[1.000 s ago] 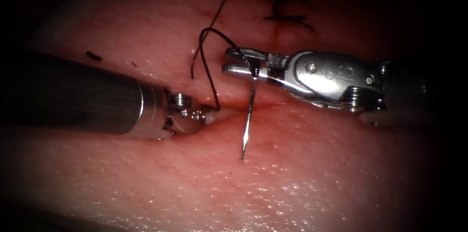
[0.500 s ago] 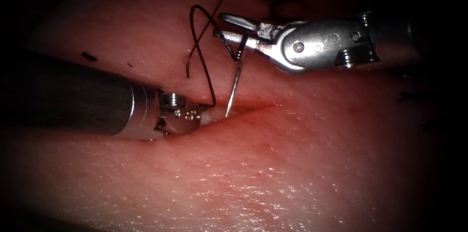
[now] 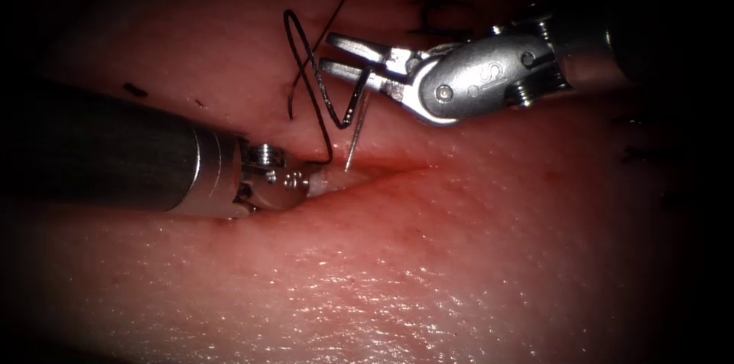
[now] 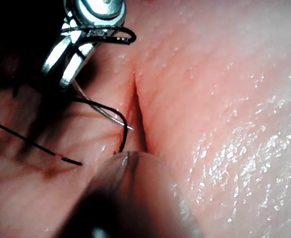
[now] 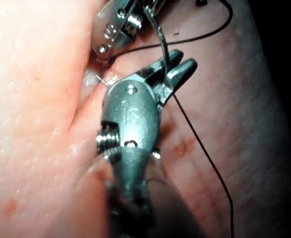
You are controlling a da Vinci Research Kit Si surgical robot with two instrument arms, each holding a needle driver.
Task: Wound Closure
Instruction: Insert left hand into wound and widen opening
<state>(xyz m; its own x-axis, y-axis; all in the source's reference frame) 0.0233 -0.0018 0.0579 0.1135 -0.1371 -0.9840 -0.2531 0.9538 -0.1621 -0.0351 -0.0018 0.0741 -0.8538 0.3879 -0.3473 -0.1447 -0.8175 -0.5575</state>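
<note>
needle [image 3: 355, 128]: thin, curved, steel; gripped near its thread end, tip just above the cut [image 3: 382, 171] | thread [image 3: 310, 89]: dark, looped beside needle | tissue [image 3: 474, 257]: pink, glistening

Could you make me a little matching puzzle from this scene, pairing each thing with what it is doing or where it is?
Things:
1. right end effector
2. left end effector
3. needle
4. thread

States:
A. looped over the tissue above the cut
B. tip pointing down at the cut
C. pressed against the tissue at the cut's left end
D. holds the needle near its back end

Pairs: 1-D, 2-C, 3-B, 4-A
</note>
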